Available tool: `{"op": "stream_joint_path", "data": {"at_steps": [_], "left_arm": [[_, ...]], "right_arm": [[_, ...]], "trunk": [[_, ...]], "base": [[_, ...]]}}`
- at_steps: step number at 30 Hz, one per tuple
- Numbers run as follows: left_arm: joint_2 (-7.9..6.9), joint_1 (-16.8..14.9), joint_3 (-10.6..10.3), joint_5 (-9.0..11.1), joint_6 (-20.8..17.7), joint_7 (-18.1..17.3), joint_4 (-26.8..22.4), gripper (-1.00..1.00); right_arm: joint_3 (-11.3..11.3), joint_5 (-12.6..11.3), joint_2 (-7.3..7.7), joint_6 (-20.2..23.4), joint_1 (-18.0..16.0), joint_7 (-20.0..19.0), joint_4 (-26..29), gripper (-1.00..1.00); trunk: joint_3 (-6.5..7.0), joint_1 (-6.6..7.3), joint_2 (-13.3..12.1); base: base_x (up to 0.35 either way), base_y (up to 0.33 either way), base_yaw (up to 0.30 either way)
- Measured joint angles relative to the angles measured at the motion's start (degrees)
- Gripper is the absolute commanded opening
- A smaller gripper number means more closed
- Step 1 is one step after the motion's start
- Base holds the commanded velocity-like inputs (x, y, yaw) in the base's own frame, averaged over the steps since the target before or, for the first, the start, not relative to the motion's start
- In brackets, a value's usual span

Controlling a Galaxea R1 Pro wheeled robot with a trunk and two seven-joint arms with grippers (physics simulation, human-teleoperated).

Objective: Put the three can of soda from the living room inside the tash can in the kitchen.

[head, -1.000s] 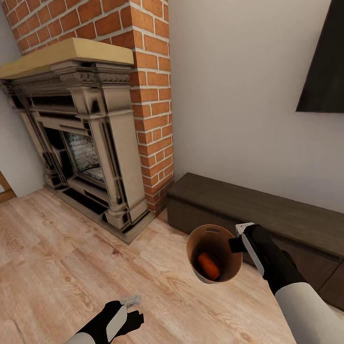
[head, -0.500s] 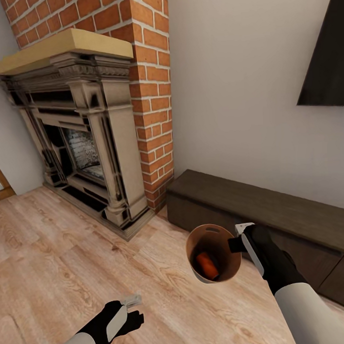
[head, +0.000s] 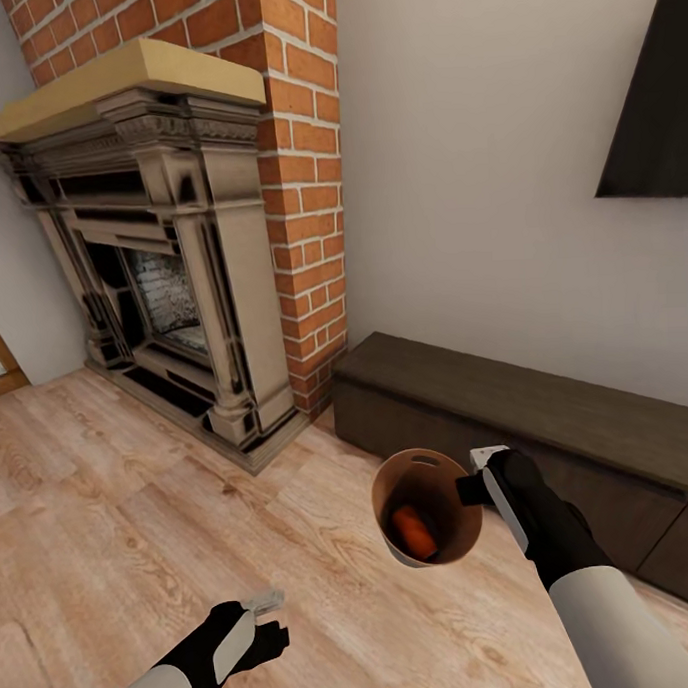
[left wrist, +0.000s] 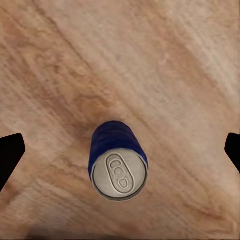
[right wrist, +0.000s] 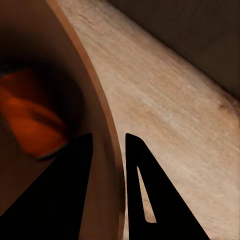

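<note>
Beside the brick fireplace point(head: 169, 241), your right gripper point(head: 475, 488) pinched the trash can point(head: 428, 507) by its rim, one finger inside the wall and one outside. An orange can point(head: 415, 532) lay inside it. Your left gripper point(head: 264, 613) hung spread wide above the blue can point(left wrist: 118, 161), which stood upright on the wood floor point(head: 111, 514).
</note>
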State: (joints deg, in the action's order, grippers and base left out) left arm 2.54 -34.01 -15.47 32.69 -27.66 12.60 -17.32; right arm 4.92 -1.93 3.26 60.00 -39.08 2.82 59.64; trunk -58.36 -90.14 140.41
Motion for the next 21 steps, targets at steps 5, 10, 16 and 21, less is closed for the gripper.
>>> {"op": "stream_joint_path", "data": {"at_steps": [5,10,16,21], "left_arm": [[0.01,0.00,0.01,0.00,0.04,-0.02,0.00,1.00],[0.01,0.00,0.01,0.00,0.05,-0.02,0.00,1.00],[0.01,0.00,0.01,0.02,0.04,-0.02,0.00,1.00],[0.22,0.07,0.01,0.07,-0.02,-0.08,0.72,1.00]], "right_arm": [[-0.03,-0.10,0.03,0.00,0.00,-0.01,0.00,-1.00],[-0.05,-0.02,0.00,0.00,0.00,0.00,0.00,-1.00],[-0.01,0.02,0.00,0.00,0.00,0.00,0.00,-1.00],[0.01,-0.02,0.00,0.00,0.00,0.00,0.00,-1.00]], "trunk": [[-0.90,-1.10,2.01],[-1.92,-1.62,2.86],[-3.25,-1.78,2.94],[-4.36,-1.91,3.01]], "base": [[0.000,0.000,0.000],[0.000,0.000,0.000],[0.000,0.000,0.000],[0.000,0.000,0.000]]}}
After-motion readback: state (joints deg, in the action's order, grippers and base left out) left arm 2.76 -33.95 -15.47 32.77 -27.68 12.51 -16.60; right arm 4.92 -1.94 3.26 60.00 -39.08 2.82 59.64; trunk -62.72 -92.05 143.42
